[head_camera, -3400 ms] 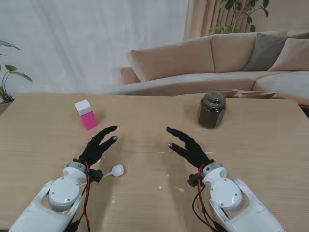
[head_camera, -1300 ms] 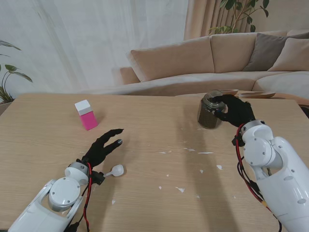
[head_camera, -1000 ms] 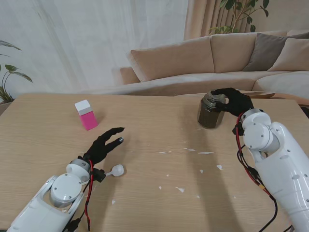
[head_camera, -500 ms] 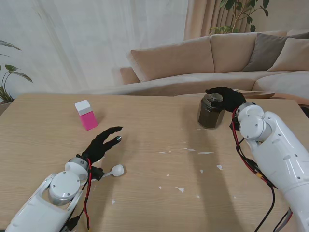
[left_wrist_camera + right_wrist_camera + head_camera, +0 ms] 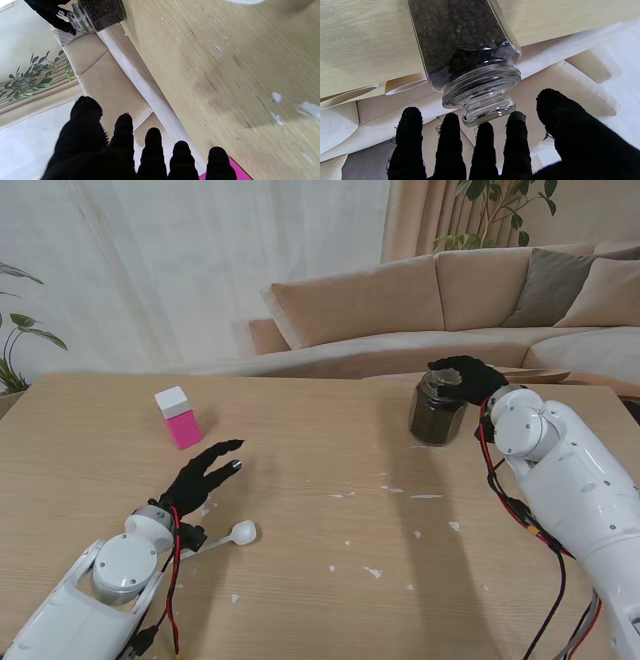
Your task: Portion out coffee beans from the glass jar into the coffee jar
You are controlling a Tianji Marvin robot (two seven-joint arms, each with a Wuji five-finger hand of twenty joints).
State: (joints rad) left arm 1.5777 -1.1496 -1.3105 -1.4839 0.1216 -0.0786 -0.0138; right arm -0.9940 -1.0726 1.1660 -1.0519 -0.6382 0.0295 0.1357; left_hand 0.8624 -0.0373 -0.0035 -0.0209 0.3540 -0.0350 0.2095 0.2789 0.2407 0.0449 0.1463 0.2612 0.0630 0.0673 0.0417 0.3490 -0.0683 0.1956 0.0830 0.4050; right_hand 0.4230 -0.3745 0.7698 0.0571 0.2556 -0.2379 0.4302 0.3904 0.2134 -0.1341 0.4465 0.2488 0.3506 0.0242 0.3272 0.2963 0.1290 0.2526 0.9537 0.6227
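The glass jar (image 5: 437,412) full of dark coffee beans stands upright at the far right of the table, with a glass knob lid (image 5: 490,112) on it. My right hand (image 5: 463,377) hovers just over that lid, fingers spread; in the right wrist view the fingertips (image 5: 483,127) reach the knob's edge without closing round it. My left hand (image 5: 206,473) hovers open and holding nothing at the near left, just beyond a white spoon (image 5: 238,532). The jar (image 5: 101,11) also shows in the left wrist view.
A pink box with a white cap (image 5: 178,418) stands at the far left, beyond my left hand. Small white specks (image 5: 372,572) dot the wooden table (image 5: 320,480). A beige sofa (image 5: 420,310) runs behind the table's far edge.
My right hand rose from the near right, reached the jar's side, then slid up over its lid. My left hand shifted slightly left and stayed open.
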